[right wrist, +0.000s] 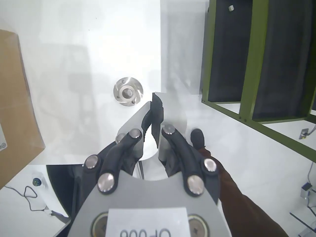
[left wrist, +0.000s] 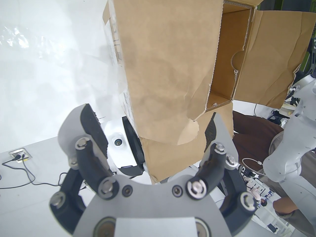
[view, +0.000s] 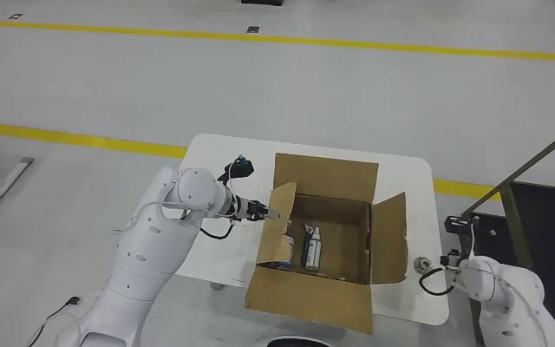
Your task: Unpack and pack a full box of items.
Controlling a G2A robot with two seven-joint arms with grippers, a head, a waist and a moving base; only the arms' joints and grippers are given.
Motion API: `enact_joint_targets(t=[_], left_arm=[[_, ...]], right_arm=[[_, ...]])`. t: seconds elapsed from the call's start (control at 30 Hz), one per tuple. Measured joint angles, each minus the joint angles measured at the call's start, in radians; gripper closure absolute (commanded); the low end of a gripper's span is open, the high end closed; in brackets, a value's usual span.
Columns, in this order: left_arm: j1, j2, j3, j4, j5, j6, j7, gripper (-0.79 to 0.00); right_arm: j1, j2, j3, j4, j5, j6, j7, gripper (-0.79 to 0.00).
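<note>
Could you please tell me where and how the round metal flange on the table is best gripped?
Likely from straight above, pinching across its round rim: the metal flange lies flat on the white table, leaving only the rim's edge free.

Bright even light, soft shadows, bowed edges

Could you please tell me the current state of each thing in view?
Brown cardboard box: open, flaps spread.
White bottles: lying inside the box.
Left gripper: open, straddling one box flap.
Right gripper: shut, empty.
Round silver metal flange: flat on the white table.
</note>
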Motion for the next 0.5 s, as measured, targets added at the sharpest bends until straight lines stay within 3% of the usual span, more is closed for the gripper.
enact_joint_targets(t=[0.13,0.2,0.3,0.37,0.5], left_arm=[[0.000,0.000,0.000,0.000,0.000,0.000,0.000,-0.785],[0.000,0.000,0.000,0.000,0.000,0.000,0.000,-0.785],[0.000,0.000,0.000,0.000,0.000,0.000,0.000,-0.785],[0.000,0.000,0.000,0.000,0.000,0.000,0.000,-0.785],[0.000,0.000,0.000,0.000,0.000,0.000,0.000,-0.785]], right_arm=[[0.068,-0.002,-0.048,0.088,-0.019,-0.009,0.036,-0.391],[0.095,-0.003,-0.067,0.124,-0.016,-0.013,0.049,-0.440],[0.121,-0.006,-0.089,0.159,-0.011,-0.011,0.053,-0.449],[0.129,-0.008,-0.105,0.173,-0.006,-0.010,0.057,-0.394],[0.137,-0.011,-0.125,0.194,-0.002,0.002,0.058,-0.366]])
